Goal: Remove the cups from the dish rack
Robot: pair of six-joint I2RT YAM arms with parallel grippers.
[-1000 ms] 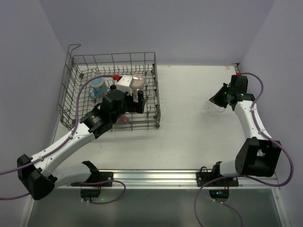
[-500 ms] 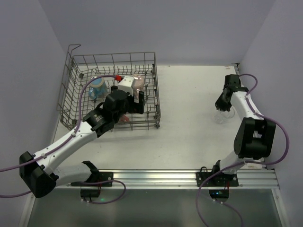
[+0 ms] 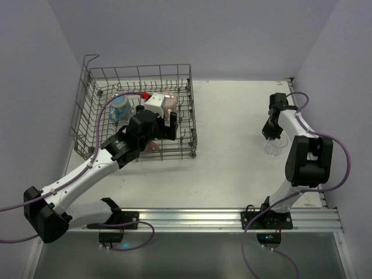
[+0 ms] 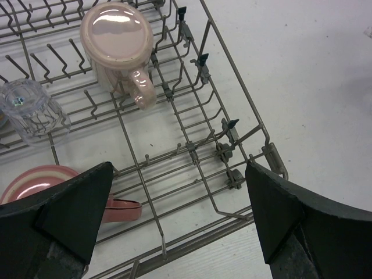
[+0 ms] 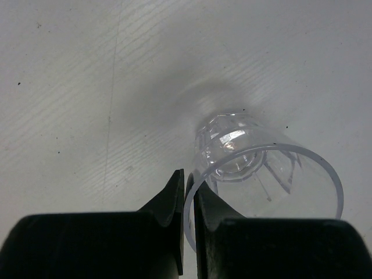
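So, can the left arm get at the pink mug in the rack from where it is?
Probably yes. The left hand hangs open over the dish rack, and the upturned pink mug stands just ahead with nothing above or in front of it.

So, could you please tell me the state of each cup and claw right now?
Clear tumbler: upright, outside the dish rack.
Right claw: shut on its rim.
Left claw: open, above the rack.
Cream mug: upside down in the rack.
Small glass: tilted in the rack.
Pink mug: low in the rack, partly hidden.
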